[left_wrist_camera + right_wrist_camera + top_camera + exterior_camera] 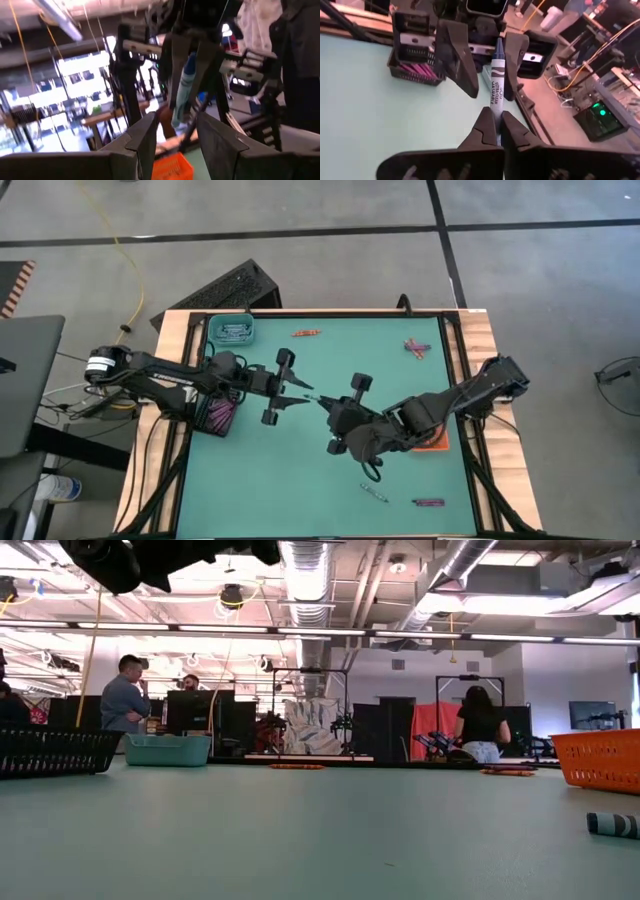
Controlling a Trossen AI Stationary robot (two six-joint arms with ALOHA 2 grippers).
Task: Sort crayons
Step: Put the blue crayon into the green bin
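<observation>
A blue-grey crayon (497,80) is held above mid-table, pinched at one end by the right gripper (498,131), whose fingers are pressed tight on it. Its other end is presented between the spread fingers of the left gripper (300,392), not yet clamped. A drop is risked if the right lets go before the left closes. Purple crayons (417,70) are seen in the black tray (410,76); the orange tray (604,760) and teal tray (232,331) are less readable. Loose crayons (306,333) are scattered on the table (300,490).
</observation>
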